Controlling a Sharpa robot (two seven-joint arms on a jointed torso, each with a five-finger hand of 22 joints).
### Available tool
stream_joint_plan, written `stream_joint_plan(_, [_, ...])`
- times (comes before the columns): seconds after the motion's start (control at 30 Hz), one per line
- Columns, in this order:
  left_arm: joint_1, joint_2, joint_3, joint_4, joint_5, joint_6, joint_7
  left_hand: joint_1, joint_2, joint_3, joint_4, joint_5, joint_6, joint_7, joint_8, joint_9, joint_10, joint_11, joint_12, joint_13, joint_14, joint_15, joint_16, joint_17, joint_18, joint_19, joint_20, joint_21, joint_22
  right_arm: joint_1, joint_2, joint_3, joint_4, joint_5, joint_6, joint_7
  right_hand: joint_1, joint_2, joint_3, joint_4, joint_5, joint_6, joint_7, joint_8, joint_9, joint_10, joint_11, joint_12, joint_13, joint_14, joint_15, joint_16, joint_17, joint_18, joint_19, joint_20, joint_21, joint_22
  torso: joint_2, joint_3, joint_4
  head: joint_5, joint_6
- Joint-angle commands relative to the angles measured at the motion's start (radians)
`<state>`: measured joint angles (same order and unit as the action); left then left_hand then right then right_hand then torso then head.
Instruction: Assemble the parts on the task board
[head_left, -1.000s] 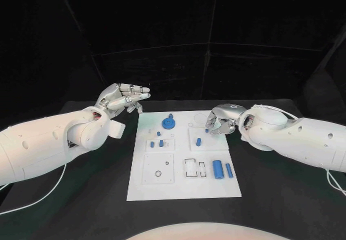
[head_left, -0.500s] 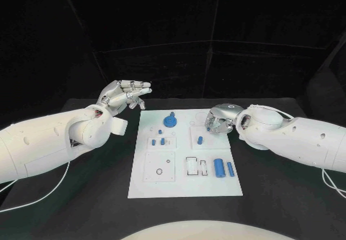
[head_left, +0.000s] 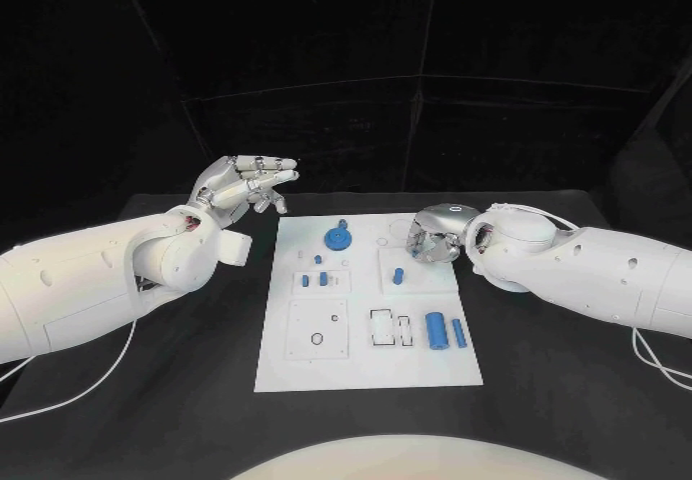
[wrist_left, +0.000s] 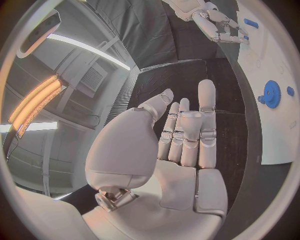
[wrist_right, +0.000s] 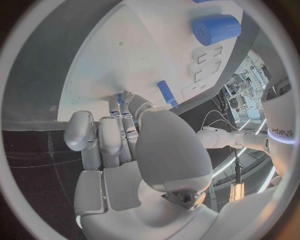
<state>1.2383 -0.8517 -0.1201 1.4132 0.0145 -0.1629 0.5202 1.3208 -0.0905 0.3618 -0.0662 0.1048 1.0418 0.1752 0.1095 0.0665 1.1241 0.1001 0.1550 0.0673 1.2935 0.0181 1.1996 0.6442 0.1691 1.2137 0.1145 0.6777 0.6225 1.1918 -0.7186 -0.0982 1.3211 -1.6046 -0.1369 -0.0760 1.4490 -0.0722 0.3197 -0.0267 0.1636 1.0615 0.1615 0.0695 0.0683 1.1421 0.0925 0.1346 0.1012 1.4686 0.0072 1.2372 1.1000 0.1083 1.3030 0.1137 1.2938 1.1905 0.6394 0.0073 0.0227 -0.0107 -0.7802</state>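
**Silver hands flank the white board**

Silver fingers on the left hand (head_left: 245, 185) are spread and raised off the table, palm empty, holding nothing. It hovers beyond the far left corner of the task board (head_left: 368, 360), well apart from every part.

Nearest that hand on the board sits the blue gear (head_left: 339, 238), with small blue pegs (head_left: 323, 279) a little closer to the robot. Farther along, near the board's right edge, a thick blue cylinder (head_left: 436, 326) lies beside a thinner blue pin (head_left: 459, 333).

The right hand (head_left: 436, 236) hangs over the board's far right corner, fingers curled downward toward the surface. In the right wrist view a small blue peg (wrist_right: 167, 93) lies just past its fingertips (wrist_right: 122, 101); whether they grasp anything, I cannot tell.
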Motion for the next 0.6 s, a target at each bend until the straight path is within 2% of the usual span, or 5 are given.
stream_joint_plan(0.03, [0.001, 0.0, 0.001, 0.002, 0.01, -0.007, 0.023, -0.005, -0.001, -0.001, -0.003, 0.003, -0.002, 0.003, -0.002, -0.001, -0.002, 0.006, 0.006, -0.001, -0.005, -0.001, -0.003, 0.001, 0.014, -0.008, 0.001, -0.004, -0.001, 0.001, 0.004, 0.0, -0.001, -0.006, 0.049, -0.01, -0.014, 0.001, 0.013, -0.001, -0.012, 0.015, -0.001, 0.004, 0.002, 0.014, -0.003, 0.007, -0.002, 0.026, -0.002, 0.008, 0.005, -0.016, 0.012, 0.0, 0.01, 0.011, -0.001, -0.0002, 0.001, -0.006, -0.002])
stream_joint_plan(0.17, [0.001, 0.0, 0.001, 0.001, 0.01, -0.008, 0.024, -0.005, -0.001, -0.001, -0.003, 0.003, -0.002, 0.003, -0.002, -0.001, -0.002, 0.006, 0.006, -0.001, -0.005, -0.001, -0.003, 0.001, 0.014, -0.008, 0.001, -0.004, -0.001, 0.001, 0.008, 0.0, -0.001, -0.012, 0.063, -0.016, -0.016, 0.0, 0.028, -0.006, -0.018, 0.031, -0.007, 0.008, 0.003, 0.03, -0.009, 0.012, -0.003, 0.027, -0.006, 0.012, 0.005, -0.019, 0.02, -0.003, 0.021, 0.025, -0.001, 0.0002, 0.0, -0.003, -0.006])
stream_joint_plan(0.4, [0.001, 0.001, 0.001, -0.001, 0.01, -0.007, 0.024, -0.003, 0.0, -0.001, -0.004, 0.003, -0.003, 0.003, -0.002, -0.001, -0.004, 0.006, 0.006, -0.001, -0.006, 0.0, -0.004, -0.002, 0.014, -0.008, 0.002, -0.005, -0.002, 0.0, 0.011, 0.0, 0.001, -0.034, 0.08, -0.029, -0.011, 0.001, 0.053, -0.021, -0.037, 0.051, -0.013, 0.01, 0.004, 0.051, -0.016, 0.017, -0.004, 0.026, -0.012, 0.013, -0.001, -0.022, 0.027, -0.009, 0.033, 0.04, -0.001, -0.0002, -0.0011, -0.012, -0.007])
stream_joint_plan(0.5, [0.001, 0.001, 0.001, -0.002, 0.01, -0.007, 0.024, -0.003, 0.0, -0.001, -0.004, 0.003, -0.003, 0.003, -0.002, -0.001, -0.004, 0.006, 0.006, -0.001, -0.006, 0.0, -0.004, -0.002, 0.014, -0.008, 0.002, -0.005, -0.002, -0.001, 0.013, 0.0, 0.002, -0.044, 0.076, -0.037, -0.01, 0.001, 0.058, -0.024, -0.04, 0.052, -0.013, 0.009, 0.004, 0.053, -0.016, 0.017, -0.004, 0.026, -0.012, 0.013, -0.002, -0.022, 0.028, -0.01, 0.035, 0.042, -0.001, -0.0008, 0.0003, -0.011, -0.008])
stream_joint_plan(0.6, [0.001, 0.001, 0.001, -0.004, 0.01, -0.007, 0.023, 0.0, 0.002, 0.001, -0.005, 0.004, -0.005, 0.004, -0.002, -0.001, -0.006, 0.006, 0.007, -0.001, -0.006, 0.0, -0.005, -0.004, 0.014, -0.007, 0.002, -0.006, -0.003, -0.003, 0.015, 0.0, 0.004, -0.062, 0.047, -0.05, -0.008, 0.004, 0.068, -0.029, -0.044, 0.059, -0.014, 0.01, 0.004, 0.059, -0.018, 0.018, -0.004, 0.026, -0.014, 0.013, -0.005, -0.025, 0.035, -0.011, 0.043, 0.053, -0.001, 0.0005, 0.0008, -0.011, -0.006])
